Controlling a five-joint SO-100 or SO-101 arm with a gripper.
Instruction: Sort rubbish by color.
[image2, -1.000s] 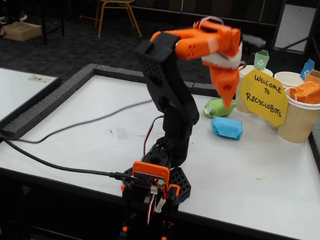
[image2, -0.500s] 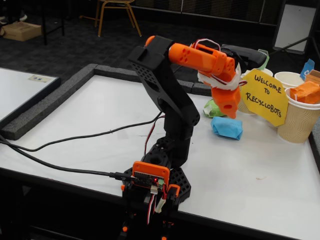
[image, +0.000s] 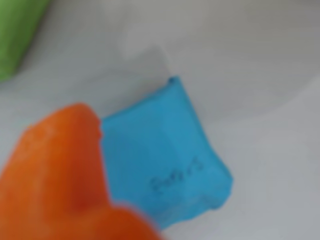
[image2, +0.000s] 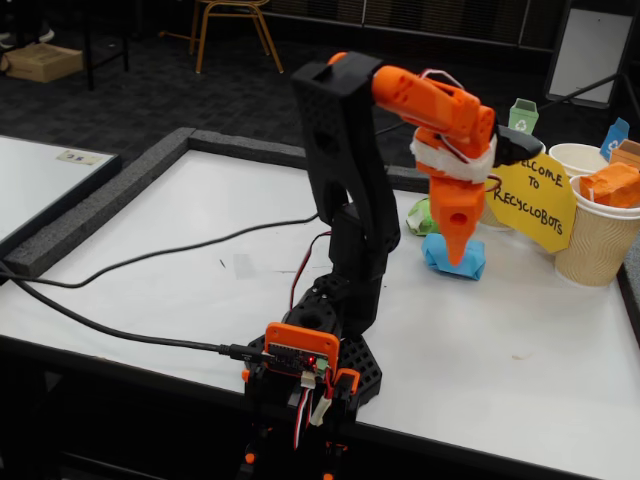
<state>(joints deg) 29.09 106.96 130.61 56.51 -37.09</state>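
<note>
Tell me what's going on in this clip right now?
A black-and-orange robot arm has its gripper pointing down over the crumpled blue paper wad on the white table. The wrist view shows an orange finger overlapping the blue wad, but the jaws are not yet gripping it, and whether they are open cannot be told. The crumpled green paper wad lies just behind, and the crumpled orange paper wad already sits in a beige ribbed paper cup beside the yellow welcome sign.
</note>
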